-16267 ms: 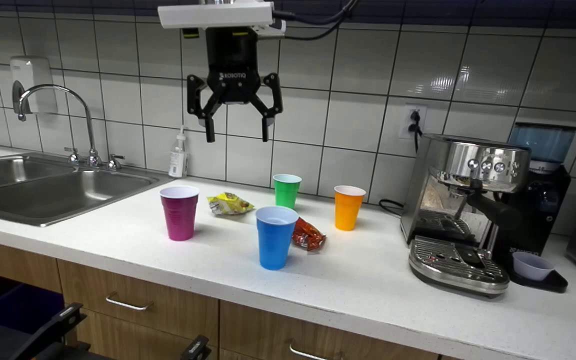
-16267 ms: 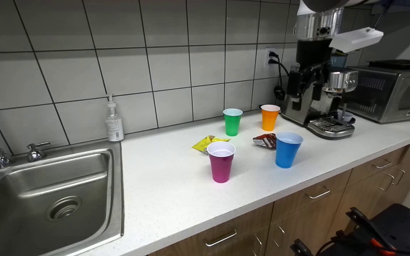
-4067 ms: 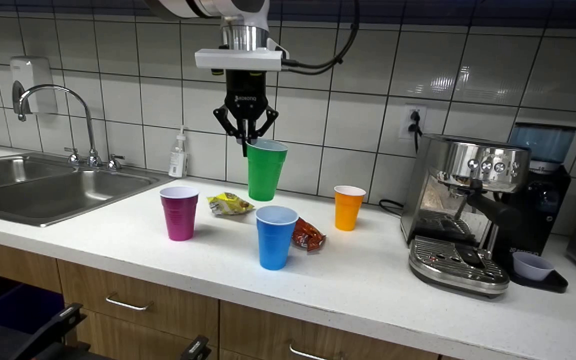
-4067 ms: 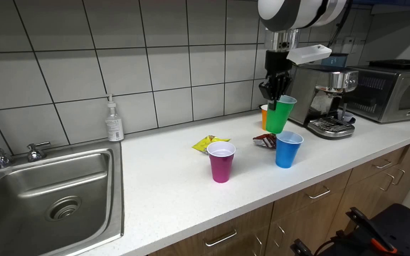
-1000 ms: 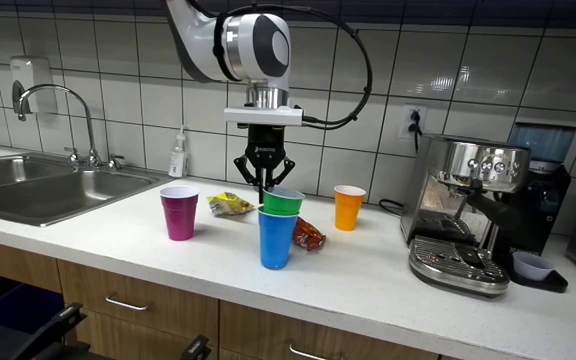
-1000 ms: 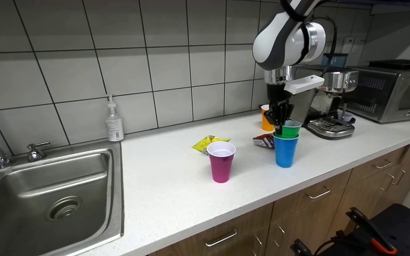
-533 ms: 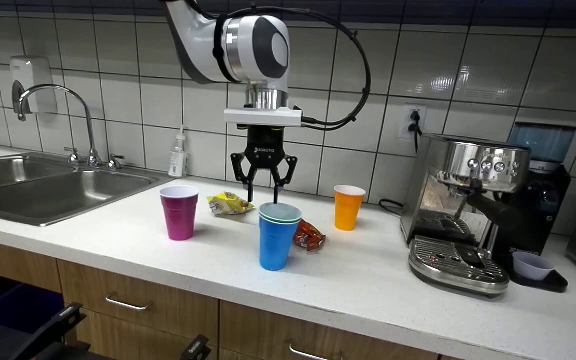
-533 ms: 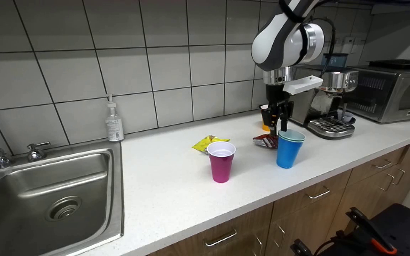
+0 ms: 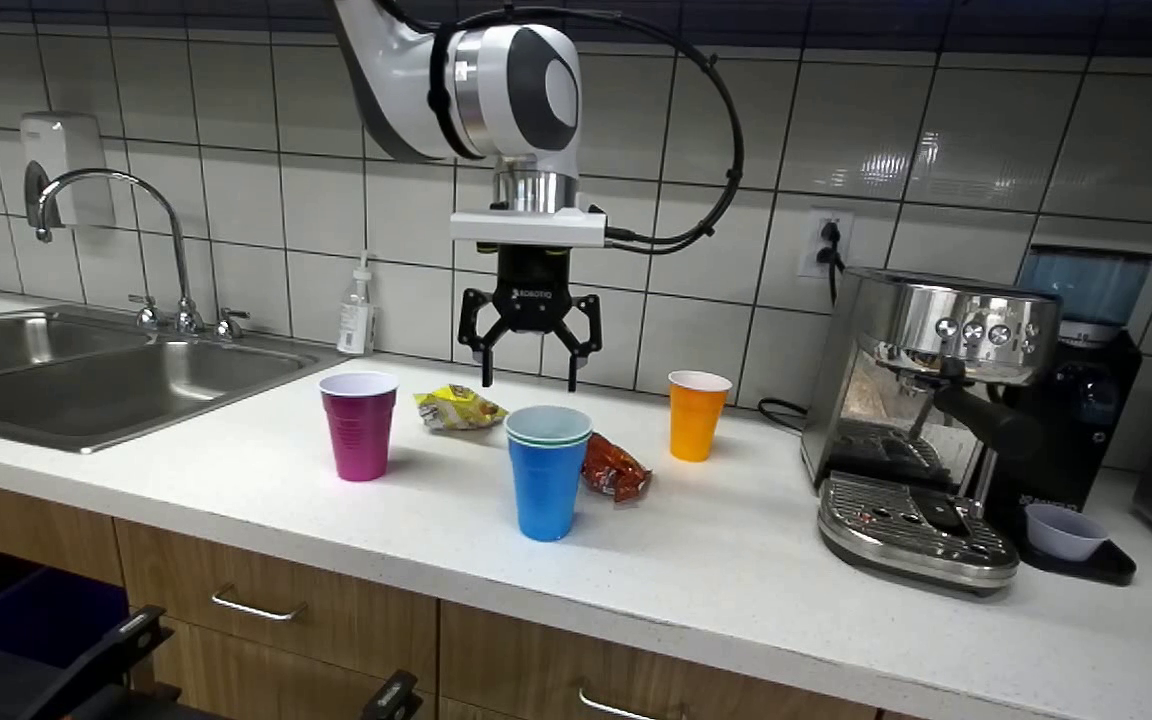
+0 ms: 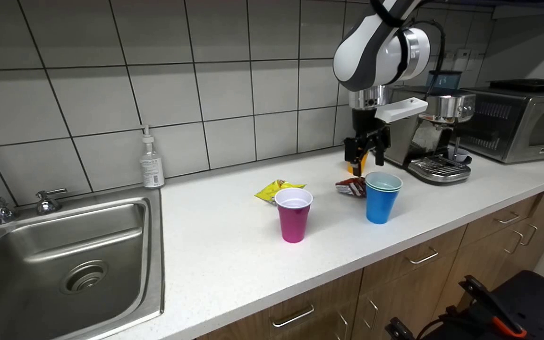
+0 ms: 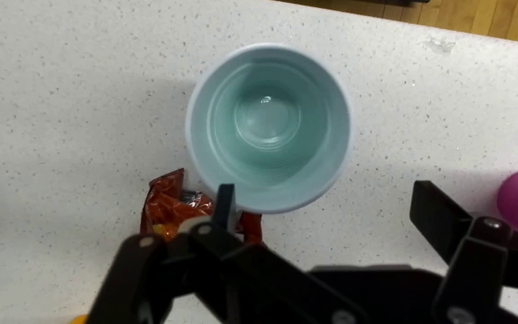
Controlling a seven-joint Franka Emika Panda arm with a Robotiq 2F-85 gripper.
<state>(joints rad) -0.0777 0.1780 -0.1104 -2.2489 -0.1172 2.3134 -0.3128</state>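
Claw is hanging spread wide above counter. We are seeing green cup sitting nested inside blue cup, near claw, toward counter's front edge. Red packet is lying behind blue cup; orange cup is standing nearer counter's back edge.

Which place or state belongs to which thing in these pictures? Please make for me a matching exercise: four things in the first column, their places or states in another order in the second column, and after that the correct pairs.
Column 1
1. green cup
2. gripper
3. pump bottle
4. red packet

Column 2
A. standing at a corner of the sink
B. lying on the counter, close to the blue cup
C. nested inside the blue cup
D. open and holding nothing

Right pairs: 1-C, 2-D, 3-A, 4-B
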